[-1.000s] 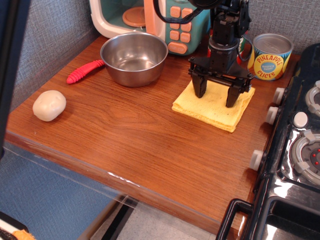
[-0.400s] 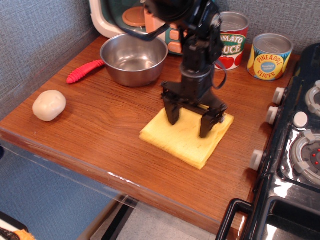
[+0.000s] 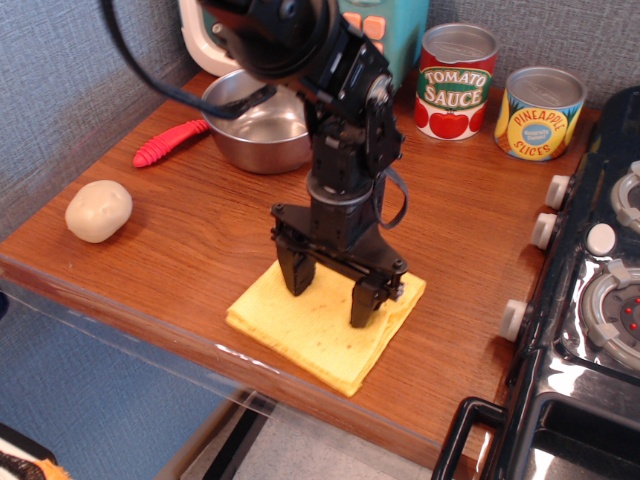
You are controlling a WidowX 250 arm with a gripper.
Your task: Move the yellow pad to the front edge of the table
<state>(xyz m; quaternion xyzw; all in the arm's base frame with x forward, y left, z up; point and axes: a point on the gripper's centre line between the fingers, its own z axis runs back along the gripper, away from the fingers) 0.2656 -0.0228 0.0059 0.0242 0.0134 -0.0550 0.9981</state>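
The yellow pad (image 3: 320, 338) lies flat on the brown wooden table (image 3: 190, 240), close to its front edge, with its near corner almost at the rim. My gripper (image 3: 330, 300) points straight down over the pad. Its two black fingers are spread apart, and both fingertips (image 3: 297, 283) press on the pad's top surface. Nothing is held between the fingers. The arm rises behind the gripper and hides part of the steel bowl.
A steel bowl (image 3: 250, 125) and a red ridged toy (image 3: 170, 143) sit at the back left. A white rounded lump (image 3: 98, 210) lies at the left edge. A tomato can (image 3: 456, 82) and a pineapple can (image 3: 540, 113) stand at the back. A black toy stove (image 3: 590, 320) borders the right side.
The gripper has moved from the back right toward the front edge, and the pad has slid with it under the fingertips. The finger spread looks unchanged.
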